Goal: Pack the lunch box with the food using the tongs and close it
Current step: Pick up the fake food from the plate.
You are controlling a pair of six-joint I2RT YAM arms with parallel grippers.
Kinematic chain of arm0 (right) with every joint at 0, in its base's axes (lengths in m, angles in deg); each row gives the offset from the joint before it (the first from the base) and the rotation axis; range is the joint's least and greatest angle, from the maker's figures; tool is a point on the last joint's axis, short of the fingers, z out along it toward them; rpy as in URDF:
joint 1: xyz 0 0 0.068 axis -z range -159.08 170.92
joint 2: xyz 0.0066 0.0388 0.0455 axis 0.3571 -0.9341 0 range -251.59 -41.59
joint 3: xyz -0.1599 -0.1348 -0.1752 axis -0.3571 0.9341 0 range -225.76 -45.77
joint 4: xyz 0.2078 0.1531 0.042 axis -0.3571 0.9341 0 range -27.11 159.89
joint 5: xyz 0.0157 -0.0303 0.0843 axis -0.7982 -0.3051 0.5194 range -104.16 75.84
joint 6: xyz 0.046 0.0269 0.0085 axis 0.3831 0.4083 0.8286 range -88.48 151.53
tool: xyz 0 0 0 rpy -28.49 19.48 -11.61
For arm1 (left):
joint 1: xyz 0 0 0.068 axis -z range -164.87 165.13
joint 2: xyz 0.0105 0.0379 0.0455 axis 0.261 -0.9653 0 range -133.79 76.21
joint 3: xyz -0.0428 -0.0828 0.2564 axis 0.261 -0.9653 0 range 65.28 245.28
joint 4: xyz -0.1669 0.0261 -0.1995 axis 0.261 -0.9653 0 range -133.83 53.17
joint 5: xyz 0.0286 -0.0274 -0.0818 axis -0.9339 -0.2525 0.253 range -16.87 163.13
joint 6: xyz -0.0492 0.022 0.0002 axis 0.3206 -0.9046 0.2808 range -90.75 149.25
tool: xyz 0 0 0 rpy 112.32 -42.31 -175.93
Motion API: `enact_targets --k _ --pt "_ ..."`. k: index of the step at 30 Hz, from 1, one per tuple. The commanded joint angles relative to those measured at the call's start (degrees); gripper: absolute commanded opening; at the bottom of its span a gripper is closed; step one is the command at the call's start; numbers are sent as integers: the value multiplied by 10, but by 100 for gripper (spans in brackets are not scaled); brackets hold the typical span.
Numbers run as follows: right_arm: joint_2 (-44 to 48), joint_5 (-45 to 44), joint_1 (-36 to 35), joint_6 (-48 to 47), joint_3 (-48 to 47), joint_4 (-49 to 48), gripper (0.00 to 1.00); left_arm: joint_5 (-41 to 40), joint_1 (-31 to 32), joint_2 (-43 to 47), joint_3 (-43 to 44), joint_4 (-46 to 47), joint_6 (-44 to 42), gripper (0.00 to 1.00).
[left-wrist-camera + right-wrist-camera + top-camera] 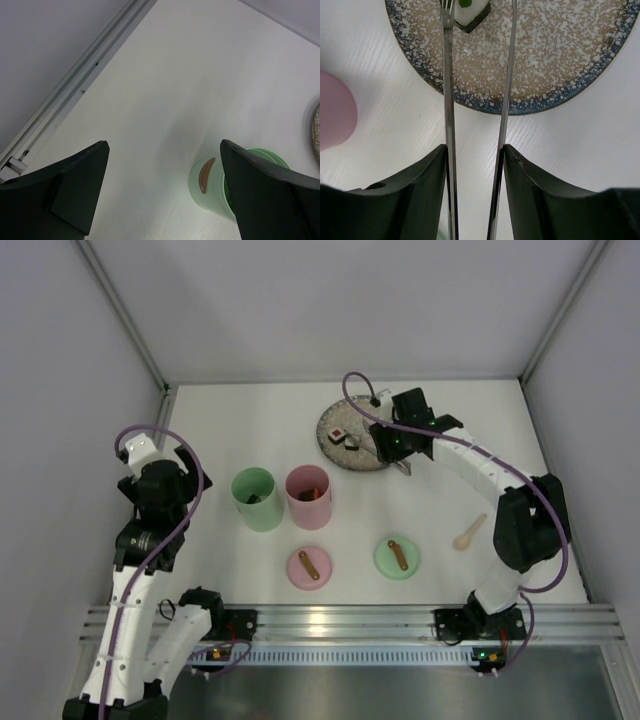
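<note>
Two pieces of food lie on the speckled plate (362, 455): a roll with a red centre (338, 432) and a darker roll (350, 443). My right gripper (388, 443) hovers over the plate's right side, shut on the tongs (403, 468). In the right wrist view both silver arms of the tongs (448, 110) run between my fingers (420, 185), the right gripper (474, 150) squeezing them. Their tips reach a white-and-black roll with a green centre (470, 12). The lunch box stands as a green tub (257, 499) and a pink tub (308, 496), both uncovered. My left gripper (160, 485) is open over bare table.
A pink lid (308, 565) and a green lid (397, 558), each with a brown handle, lie near the front. A small wooden spoon (469, 532) rests at the right. The left gripper (164, 145) looks down at the green tub (215, 187) and the side rail (75, 85).
</note>
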Motion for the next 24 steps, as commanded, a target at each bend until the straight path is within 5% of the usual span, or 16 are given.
enact_targets --k 1,24 --pt "4 30 12 4 -17 -29 48 2 -1 0 -3 12 -4 99" --pt "39 58 11 47 30 -59 49 28 -1 -12 -4 14 -6 99"
